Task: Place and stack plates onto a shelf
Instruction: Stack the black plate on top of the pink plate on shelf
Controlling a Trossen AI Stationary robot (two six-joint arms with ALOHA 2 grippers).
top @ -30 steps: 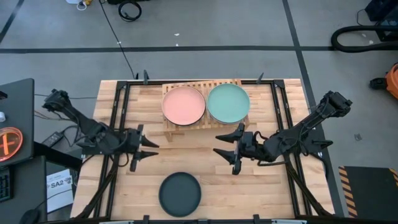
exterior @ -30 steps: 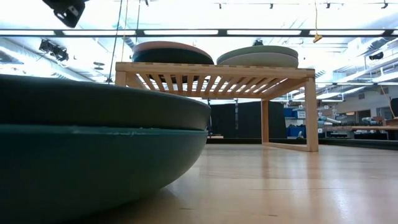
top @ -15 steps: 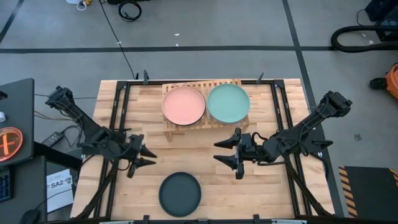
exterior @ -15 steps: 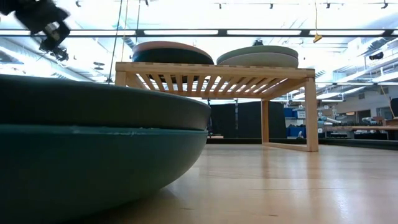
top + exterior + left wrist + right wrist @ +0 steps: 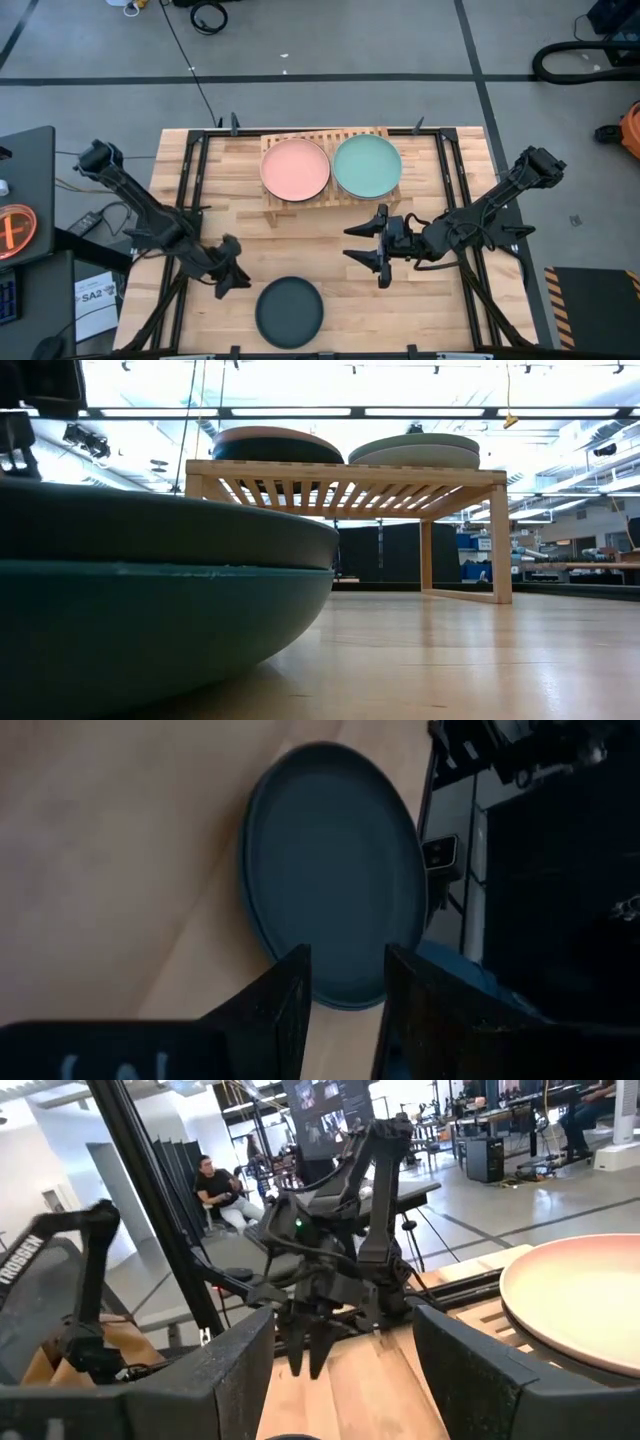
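Round matte plates on a slatted wooden shelf point(image 5: 325, 200): a salmon pink plate point(image 5: 295, 168) beside a mint green plate point(image 5: 367, 166). Near the plank desk's point(image 5: 420, 310) front edge, the narrowly parted, empty left claw point(image 5: 236, 277) hovers beside the charcoal plate point(image 5: 289, 312). The right claw point(image 5: 365, 246) gapes wide, empty.

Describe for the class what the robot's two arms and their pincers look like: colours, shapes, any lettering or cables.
Both arms are dark, nearly black, built of slim jointed segments with bulkier housings at the joints. Each ends in a two-fingered pincer: the left pincer and the right pincer have tapering, pointed black fingers. In the right wrist view, white lettering reading TROSSEN runs along an arm segment. Thin dark cables trail beside the left arm's base.
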